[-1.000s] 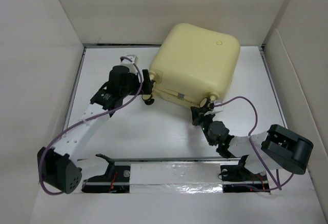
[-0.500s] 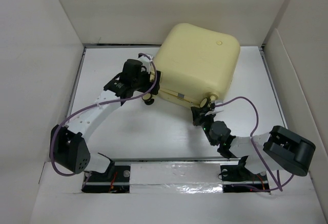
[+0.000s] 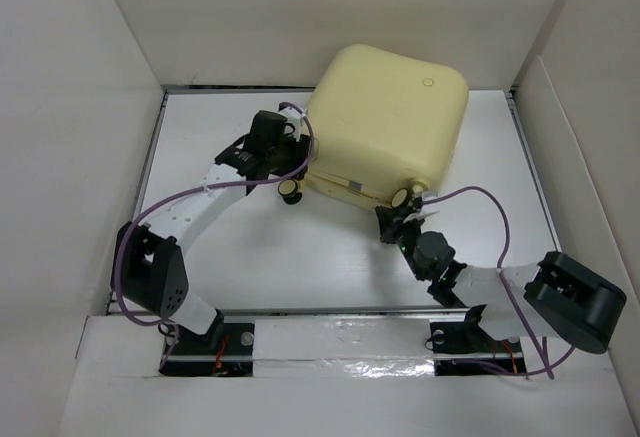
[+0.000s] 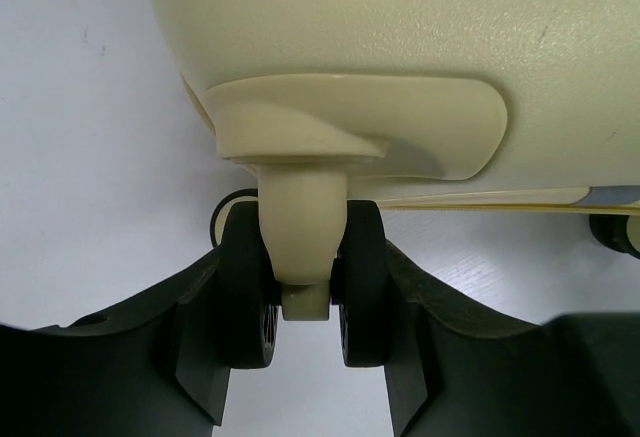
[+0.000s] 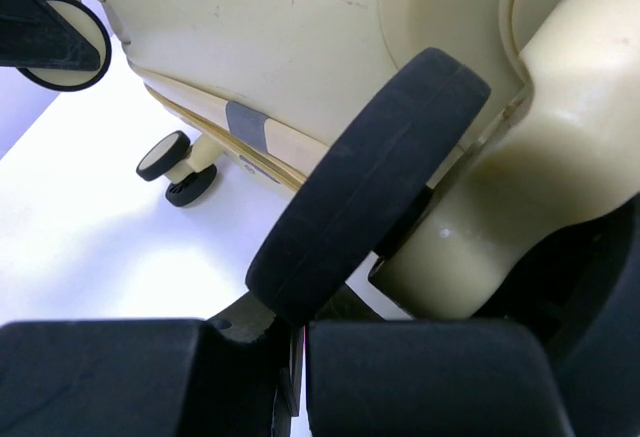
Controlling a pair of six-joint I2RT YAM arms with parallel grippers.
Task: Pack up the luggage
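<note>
- Change first, on the left side: my left arm has swung in across the table [image 3: 300, 257] toward the luggage [image 3: 385, 107]. My left gripper [image 4: 305, 302] now sits at the near-left corner of the case, where a second ago it was still apart from the shell.
- Its jaws are narrow and closed on the twin-wheel caster [image 4: 300, 227]. Both fingers [image 4: 225, 297] touch the black wheels from outside.
- The left elbow is low near the base, and the forearm reaches forward and to the right.
- The luggage lies flat at the far middle of the table, shells together and emblem [image 3: 428, 83] up. It has not moved.
- I judge that this hold lets me steady or shift the closed case.
- On the right, my right gripper [image 3: 403, 213] stays at the near-right wheel [image 5: 365, 182]. Its jaws look almost together under the wheel, but I cannot tell if they pinch it. The right arm is folded low, with the elbow far right.
</note>
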